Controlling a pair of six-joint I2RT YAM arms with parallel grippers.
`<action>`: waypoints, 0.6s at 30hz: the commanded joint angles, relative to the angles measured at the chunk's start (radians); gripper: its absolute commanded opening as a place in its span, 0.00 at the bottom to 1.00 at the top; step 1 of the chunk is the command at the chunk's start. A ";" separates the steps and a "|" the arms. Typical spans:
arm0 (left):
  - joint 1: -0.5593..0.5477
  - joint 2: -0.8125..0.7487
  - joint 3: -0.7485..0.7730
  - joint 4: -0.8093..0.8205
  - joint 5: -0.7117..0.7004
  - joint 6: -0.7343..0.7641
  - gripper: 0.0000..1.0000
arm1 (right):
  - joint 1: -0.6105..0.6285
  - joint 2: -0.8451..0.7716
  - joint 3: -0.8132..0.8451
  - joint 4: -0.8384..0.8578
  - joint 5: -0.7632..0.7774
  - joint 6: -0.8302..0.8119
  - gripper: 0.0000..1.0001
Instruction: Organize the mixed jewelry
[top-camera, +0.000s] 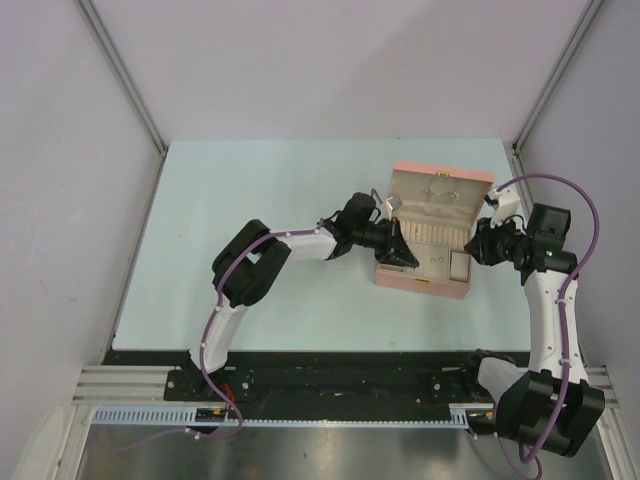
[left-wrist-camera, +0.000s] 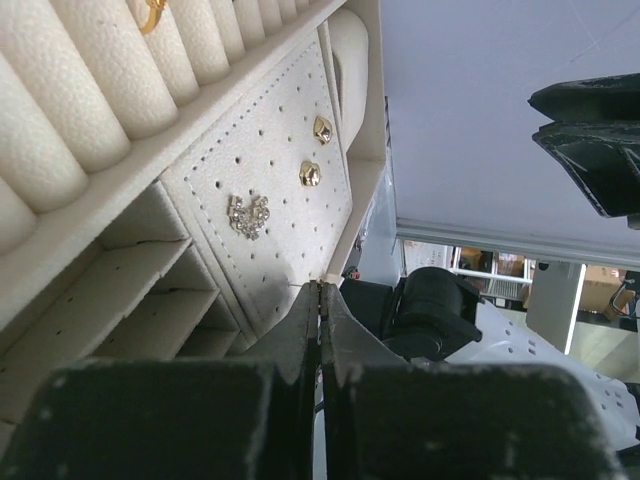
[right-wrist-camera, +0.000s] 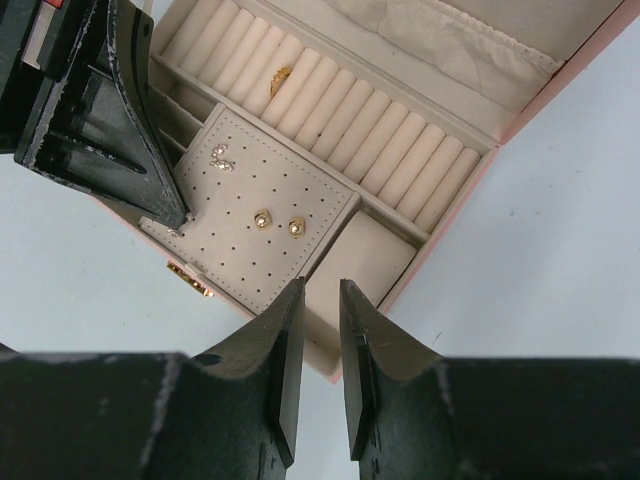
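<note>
The box (top-camera: 420, 284) is sitting open between both arms. The left gripper (left-wrist-camera: 320, 292) is pressing its fingers together at the panel (right-wrist-camera: 250, 260) edge; the right gripper (right-wrist-camera: 320, 292) is hovering slightly spread, empty. Only wrist views are showing 2 studs (right-wrist-camera: 262, 218) and 1 crystal piece (right-wrist-camera: 221, 158) on it, 1 ring (right-wrist-camera: 281, 77) among rolls.

A pale blue-green bench (top-camera: 250, 190) carries one open pink box (top-camera: 425, 285), right of centre toward the far edge.
</note>
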 joint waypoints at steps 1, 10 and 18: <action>-0.007 0.015 0.033 -0.007 -0.020 -0.002 0.00 | -0.007 -0.006 0.001 0.002 -0.024 -0.018 0.25; -0.007 0.017 0.030 -0.011 -0.021 0.000 0.00 | -0.013 -0.009 0.001 -0.001 -0.027 -0.019 0.25; -0.007 -0.006 -0.031 -0.005 -0.026 0.015 0.00 | -0.015 -0.008 -0.001 -0.004 -0.030 -0.021 0.25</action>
